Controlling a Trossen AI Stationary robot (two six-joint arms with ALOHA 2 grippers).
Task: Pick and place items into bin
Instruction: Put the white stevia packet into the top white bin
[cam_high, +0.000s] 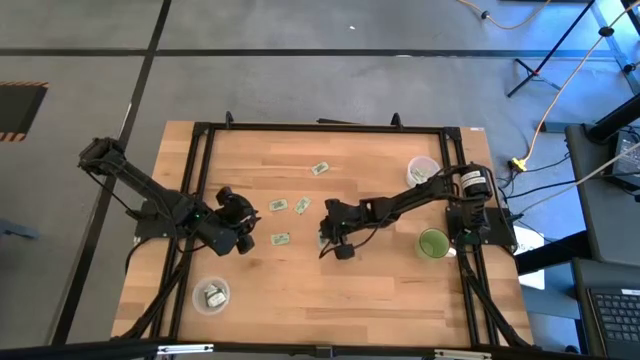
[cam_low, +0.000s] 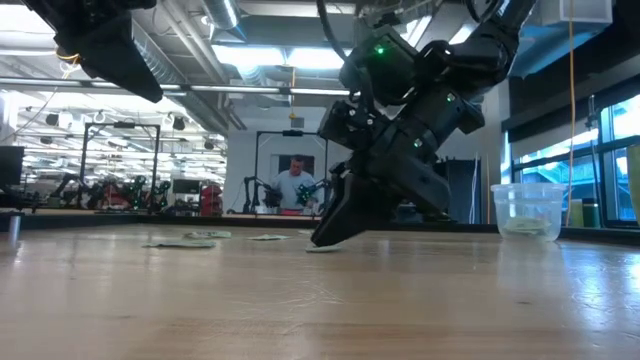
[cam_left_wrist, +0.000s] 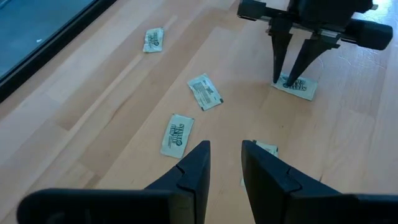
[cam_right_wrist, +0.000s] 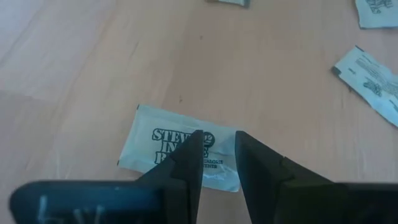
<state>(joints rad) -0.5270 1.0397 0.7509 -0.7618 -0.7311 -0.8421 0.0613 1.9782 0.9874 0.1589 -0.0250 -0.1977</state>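
Dark fingers of the right end effector (cam_right_wrist: 217, 155) straddle a pale green packet (cam_right_wrist: 180, 152) lying flat on the counter (cam_high: 400, 300), jaws narrowly parted, tips down on it, nothing lifted yet. Judging by the scene, the task is partway: one clear cup (cam_high: 211, 295) at seven o'clock holds packets, another (cam_high: 422, 171) at two o'clock too, while several packets (cam_high: 290, 205) lie loose near centre. The left end effector (cam_left_wrist: 222, 163) hovers partly open and empty, above them.
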